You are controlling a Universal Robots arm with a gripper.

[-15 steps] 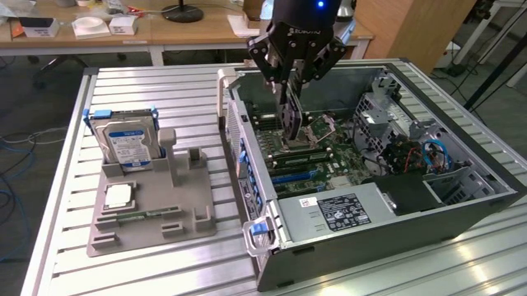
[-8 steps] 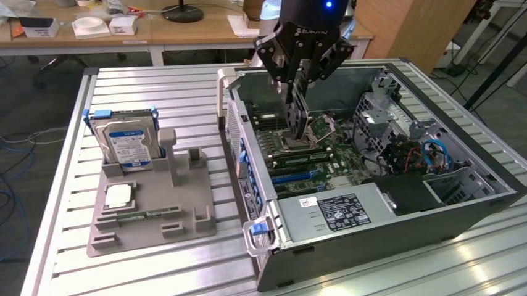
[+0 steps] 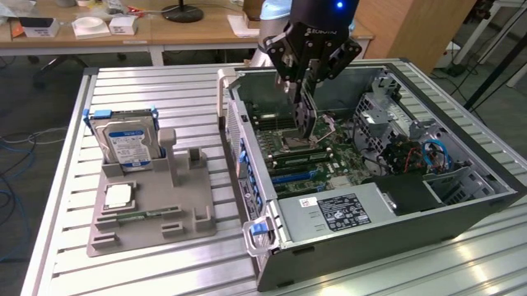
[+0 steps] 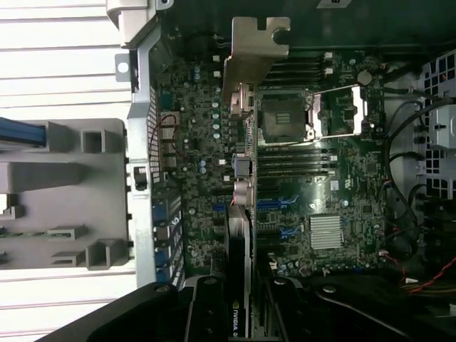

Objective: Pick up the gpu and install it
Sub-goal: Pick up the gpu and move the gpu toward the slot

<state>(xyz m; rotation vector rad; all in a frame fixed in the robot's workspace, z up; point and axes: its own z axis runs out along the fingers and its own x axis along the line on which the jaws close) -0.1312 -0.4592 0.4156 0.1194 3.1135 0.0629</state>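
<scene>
Open case (image 3: 371, 240) in play, with cables and drive cages crowding the board (image 3: 309, 157). The drive (image 3: 123, 140) sits in its holder (image 3: 132, 240) by the table's (image 3: 148, 86) edge on the exterior view's left. Gripper (image 3: 302, 86) pinches the gpu (image 3: 304, 114) (dark card, silvery bracket), which hangs upright over the board beside the socket.

A glossy black robot gripper (image 3: 300, 86) carried white lettering, and a small blue light (image 3: 339, 5) glowed above it. The thin black gpu card (image 3: 305, 117) had a silvery metal end bracket (image 4: 254, 53). The dark green motherboard (image 4: 199, 142) was speckled with tiny silver parts and striped by blue expansion slots (image 3: 292, 177). The steel computer case (image 3: 428, 231) was dark grey, and the ribbed metal table (image 3: 148, 86) was pale silver. The silver hard drive (image 3: 123, 145) bore a blue-and-white label. The plastic holder tray (image 3: 148, 231) was plain grey.
</scene>
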